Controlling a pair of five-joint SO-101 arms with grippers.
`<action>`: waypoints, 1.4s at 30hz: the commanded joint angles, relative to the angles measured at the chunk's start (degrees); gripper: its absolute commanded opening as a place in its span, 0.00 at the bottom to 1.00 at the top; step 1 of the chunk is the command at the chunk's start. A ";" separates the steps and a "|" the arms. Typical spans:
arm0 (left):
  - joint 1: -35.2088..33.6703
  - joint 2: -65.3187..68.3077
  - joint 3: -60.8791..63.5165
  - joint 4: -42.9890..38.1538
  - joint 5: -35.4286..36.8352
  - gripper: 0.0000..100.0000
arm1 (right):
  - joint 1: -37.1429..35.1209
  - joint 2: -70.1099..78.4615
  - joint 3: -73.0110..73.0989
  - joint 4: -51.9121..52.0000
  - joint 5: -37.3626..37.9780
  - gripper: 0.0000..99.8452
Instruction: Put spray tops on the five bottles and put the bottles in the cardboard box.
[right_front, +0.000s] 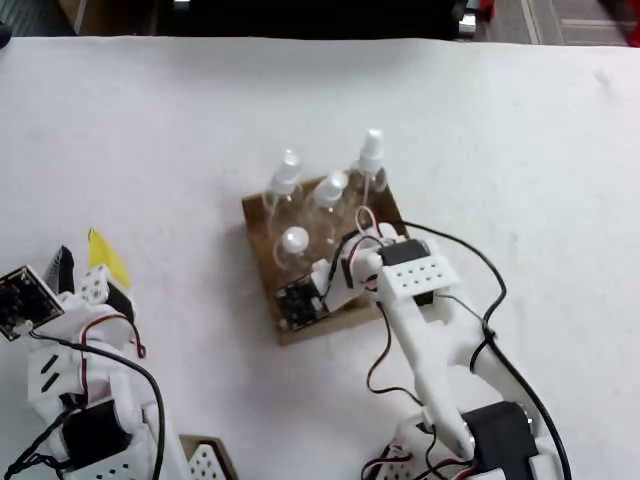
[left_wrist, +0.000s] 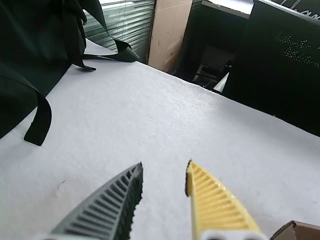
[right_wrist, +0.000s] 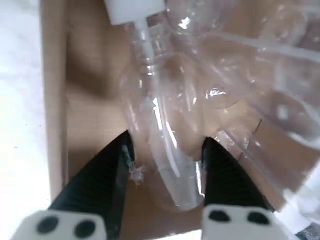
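The cardboard box (right_front: 258, 250) lies at the table's middle with several clear bottles standing in it, each with a white spray top (right_front: 372, 142). My right gripper (right_front: 340, 265) hangs over the box's near right corner. In the right wrist view its black fingers (right_wrist: 107, 175) press both sides of a clear bottle (right_wrist: 150, 115) with a white spray top (right_wrist: 132, 10), low over the box floor (right_wrist: 87, 110). My left gripper (right_front: 80, 245) sits at the table's near left, far from the box. Its grey and yellow fingers (left_wrist: 210, 200) stand open with nothing between them.
White cloth covers the table (right_front: 480, 120). A small cardboard piece (right_front: 205, 455) lies by the left arm's base. A black bag with straps (left_wrist: 30, 60) rests on the table's left end, and dark furniture (left_wrist: 280, 60) stands beyond the edge.
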 joint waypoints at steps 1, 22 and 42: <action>-0.22 -0.66 0.00 -2.02 -0.70 0.14 | 0.57 0.40 -0.88 -0.57 0.62 0.12; -0.22 -0.66 0.00 -2.02 -0.70 0.14 | 0.40 6.73 -1.14 -3.65 0.62 0.01; -0.22 -0.66 0.00 -2.02 -0.70 0.14 | 1.54 -10.51 -0.97 7.78 5.10 0.02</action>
